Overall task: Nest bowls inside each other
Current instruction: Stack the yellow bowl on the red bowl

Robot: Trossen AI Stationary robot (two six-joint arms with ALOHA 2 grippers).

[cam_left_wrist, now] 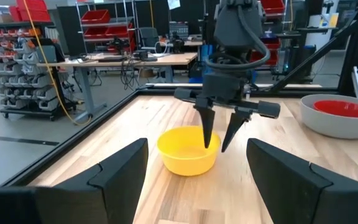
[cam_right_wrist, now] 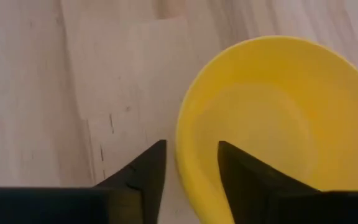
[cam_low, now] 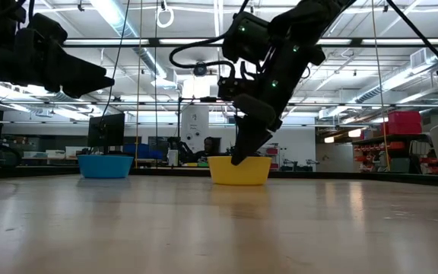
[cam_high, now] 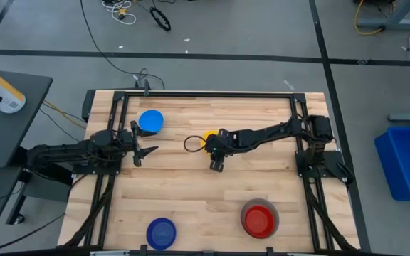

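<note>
While the left gripper [cam_high: 148,151] waits spread wide near the light blue bowl [cam_high: 150,120], the right gripper [cam_left_wrist: 220,142] straddles the yellow bowl [cam_left_wrist: 187,151] rim at mid-table (one finger inside, one outside), jaws not yet pinching.

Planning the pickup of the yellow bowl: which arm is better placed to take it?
Right. The right gripper already straddles the yellow bowl rim, one finger inside, one outside. The left gripper hangs open, apart from it, nearer the light blue bowl.
</note>
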